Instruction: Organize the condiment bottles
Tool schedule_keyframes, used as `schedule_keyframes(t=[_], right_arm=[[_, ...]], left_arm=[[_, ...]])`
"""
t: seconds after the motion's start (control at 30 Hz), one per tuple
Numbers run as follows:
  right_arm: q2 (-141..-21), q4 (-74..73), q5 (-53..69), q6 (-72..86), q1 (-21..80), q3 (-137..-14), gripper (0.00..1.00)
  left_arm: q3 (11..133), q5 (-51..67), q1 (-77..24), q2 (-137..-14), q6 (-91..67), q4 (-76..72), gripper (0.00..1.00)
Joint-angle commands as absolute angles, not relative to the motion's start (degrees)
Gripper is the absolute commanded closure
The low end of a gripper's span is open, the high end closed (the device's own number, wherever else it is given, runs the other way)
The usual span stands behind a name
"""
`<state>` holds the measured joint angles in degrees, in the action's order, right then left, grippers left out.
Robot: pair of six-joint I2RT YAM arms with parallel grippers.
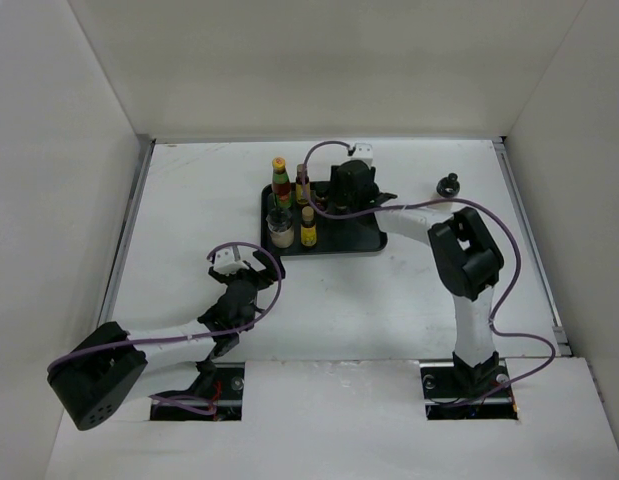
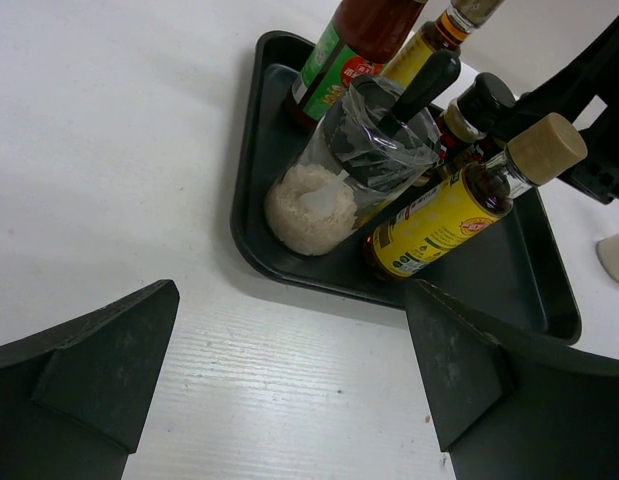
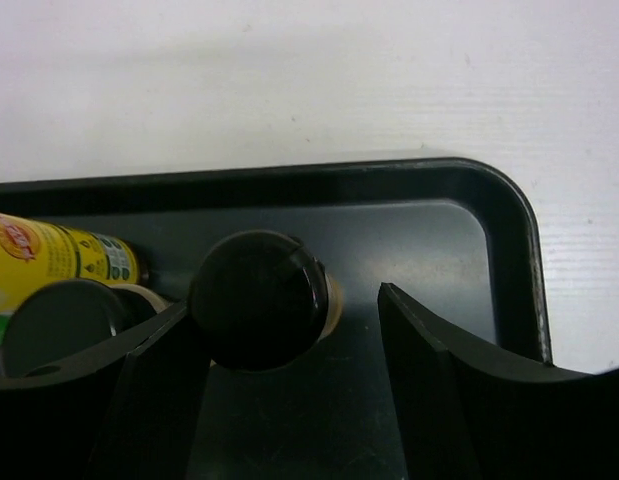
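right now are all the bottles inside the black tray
No, one small dark-lidded jar stands outside the tray, off to its right and apart from it.

The bottles (image 1: 281,186) stand packed close together in the left half of the tray (image 1: 375,243), with hardly a gap for a finger. Its right half is bare floor but for a dark-capped jar, and the right gripper (image 3: 284,300) hangs there, jaws apart. The table (image 1: 189,220) lies open to the left of the tray; a small jar (image 1: 448,183) stands alone to its right.

Glossy smooth black plastic tray (image 3: 509,250); table (image 2: 109,150) matt white, faint grain; jar (image 2: 324,195) clear, grainy white fill; yellow-labelled bottle (image 2: 429,225) glossy label, matt tan stopper; dark cap (image 3: 257,298) shiny.
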<state>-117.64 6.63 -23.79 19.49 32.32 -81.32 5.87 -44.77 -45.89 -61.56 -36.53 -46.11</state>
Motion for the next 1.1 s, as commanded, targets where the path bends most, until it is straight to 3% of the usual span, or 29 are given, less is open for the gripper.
schedule_keyframes(t=[0.0,0.23,0.4,0.63,0.73,1.07], right_arm=[[-111.9,7.6,-25.7,21.0,32.6,-80.5,0.28],[-103.0,7.2,-27.8,21.1,33.7,-78.3,0.26],[-95.6,8.5,-27.9,20.6,33.4,-73.1,0.17],[-85.5,8.2,-34.5,16.6,17.3,-62.4,0.06],[-86.6,6.9,-33.2,14.9,10.7,-61.4,0.0],[-101.1,4.1,-22.7,14.4,4.2,-69.6,0.0]], left_arm=[[7.1,-44.6,-46.3,-60.4,-37.3,-48.9,0.0],[7.0,-44.5,-46.4,-60.0,-37.3,-48.9,0.0],[7.0,-44.4,-46.7,-59.9,-37.3,-48.9,0.0],[7.0,-44.6,-46.8,-60.2,-37.3,-48.9,0.0],[7.4,-44.4,-47.1,-60.7,-37.3,-48.9,0.0],[7.7,-44.1,-46.5,-62.0,-37.4,-48.9,0.0]])
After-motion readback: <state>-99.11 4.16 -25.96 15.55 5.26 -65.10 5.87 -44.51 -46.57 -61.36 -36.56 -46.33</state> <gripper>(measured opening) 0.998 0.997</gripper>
